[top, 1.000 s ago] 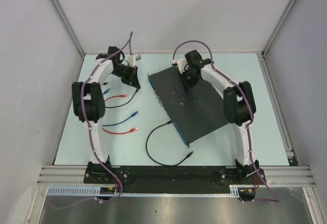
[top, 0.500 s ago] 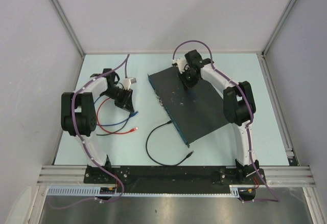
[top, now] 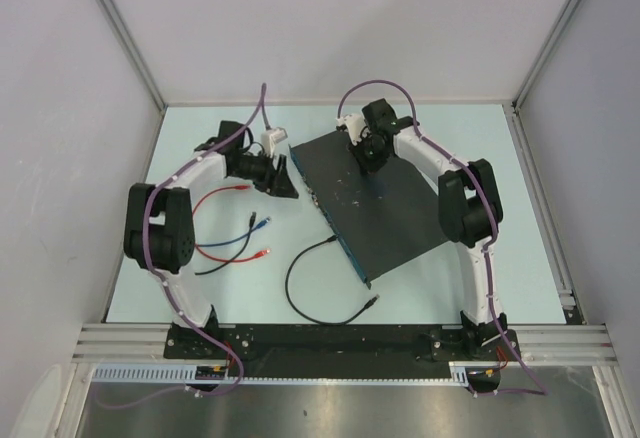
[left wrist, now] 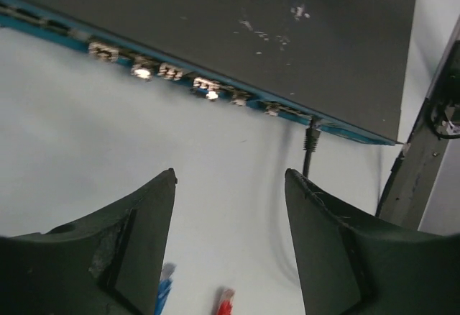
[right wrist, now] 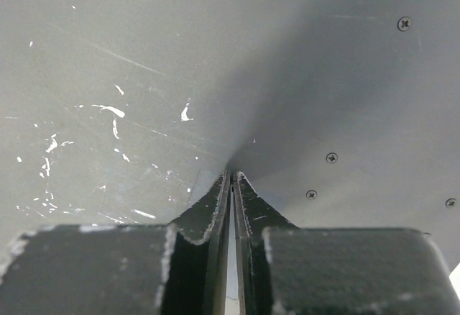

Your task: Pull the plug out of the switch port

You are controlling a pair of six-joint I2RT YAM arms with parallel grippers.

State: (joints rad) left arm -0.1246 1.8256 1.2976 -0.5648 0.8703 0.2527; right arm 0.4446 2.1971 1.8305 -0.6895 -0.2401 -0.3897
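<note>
The switch [top: 390, 208], a flat black scuffed box, lies at an angle in the middle of the table. Its bluish edge [left wrist: 180, 78] carries a row of sockets. A black plug [left wrist: 310, 138] sits in a socket near that edge's near end [top: 338, 242], and its black cable [top: 292, 283] loops over the table. My left gripper [top: 287, 184] hovers open just left of the socket edge, its jaws [left wrist: 230, 185] empty and short of the plug. My right gripper [top: 370, 166] is shut, with its tips [right wrist: 231, 177] resting on the switch's top [right wrist: 144, 78].
Loose patch cables lie left of the switch: a red one [top: 232, 189], a blue plug [top: 255, 224] and a red plug [top: 265, 254]. Blue [left wrist: 164, 293] and red [left wrist: 224, 302] plugs show beneath my left jaws. The black cable's free end [top: 372, 301] lies near the front rail.
My left arm has swung from over the loose cables to the switch's socket edge, and its jaws have opened wide. The right gripper has stayed on the switch top.
</note>
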